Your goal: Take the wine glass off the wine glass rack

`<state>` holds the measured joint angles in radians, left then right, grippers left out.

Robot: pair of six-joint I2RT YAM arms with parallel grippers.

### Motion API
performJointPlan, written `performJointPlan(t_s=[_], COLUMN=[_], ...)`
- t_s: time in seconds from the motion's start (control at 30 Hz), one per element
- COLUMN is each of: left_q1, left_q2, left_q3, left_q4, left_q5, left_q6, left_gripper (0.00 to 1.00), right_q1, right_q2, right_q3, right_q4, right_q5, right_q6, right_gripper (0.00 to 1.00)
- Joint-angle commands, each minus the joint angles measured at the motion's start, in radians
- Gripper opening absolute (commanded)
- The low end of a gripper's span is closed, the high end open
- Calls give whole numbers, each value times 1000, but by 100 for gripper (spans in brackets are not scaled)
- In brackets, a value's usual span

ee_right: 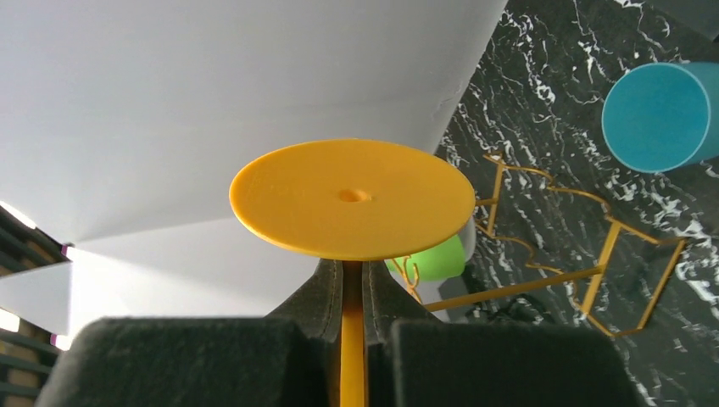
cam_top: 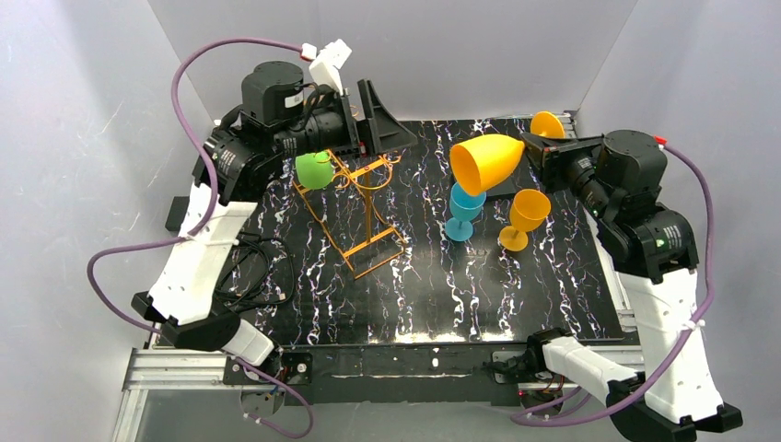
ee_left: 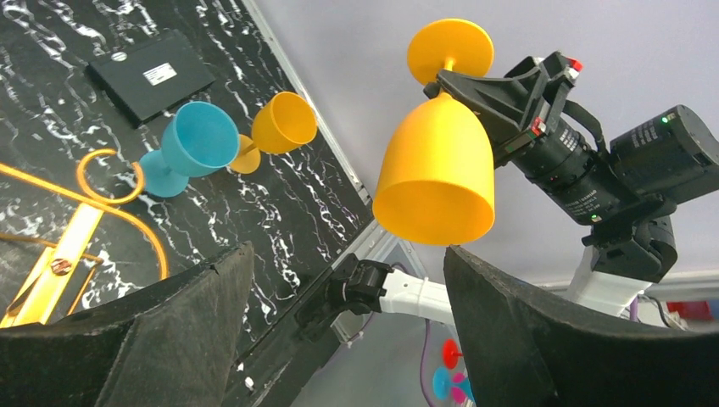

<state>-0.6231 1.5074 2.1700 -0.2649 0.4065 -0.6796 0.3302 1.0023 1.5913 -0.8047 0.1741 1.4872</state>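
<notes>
Both right fingers (ee_right: 309, 309) were shut tight on the thin stem of the big orange wine glass (cam_top: 486, 158). The glass hung tipped in the air at the far right, well away from the wine glass rack (ee_left: 59, 254), so I think the main job was done. What seemed left was to set it down on the worktop (cam_top: 460, 295), maybe near the blue glass (cam_top: 465, 204) and the small orange glass (cam_top: 527, 214). The left fingers (ee_left: 186, 331) were spread wide with nothing in them, up by the rack, where a green glass (cam_top: 314, 169) hung.
</notes>
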Motion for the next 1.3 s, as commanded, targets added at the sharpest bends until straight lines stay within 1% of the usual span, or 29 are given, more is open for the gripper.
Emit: performJointPlan(t_s=[0.0, 0.1, 0.3, 0.43, 0.77, 0.97, 1.1, 1.27], left_q1=[-59, -103, -171, -214, -293, -310, -312, -313], left_q2=[-18, -3, 14, 7, 60, 87, 94, 101], left_q3=[-1, -4, -13, -60, -76, -76, -76, -69], left_q4=[121, 156, 181, 219, 259, 270, 270, 275], left_q5=[3, -11, -13, -43, -114, -191, -208, -223], left_q6=[31, 60, 102, 130, 196, 226, 237, 247], left_gripper=[80, 79, 77, 77, 73, 64, 62, 58], right_q1=[-24, -29, -29, -30, -31, -34, -37, -39], right_q2=[-49, -64, -105, -117, -107, -115, -124, -133], right_q3=[-6, -11, -62, -84, -87, -107, -142, -158], right_q4=[-15, -37, -30, -7, 14, 35, 69, 73], right_q5=[31, 38, 63, 68, 11, -22, -61, -85], right_q6=[157, 208, 296, 323, 351, 363, 374, 383], right_gripper=[1, 1, 1, 1, 1, 1, 1, 1])
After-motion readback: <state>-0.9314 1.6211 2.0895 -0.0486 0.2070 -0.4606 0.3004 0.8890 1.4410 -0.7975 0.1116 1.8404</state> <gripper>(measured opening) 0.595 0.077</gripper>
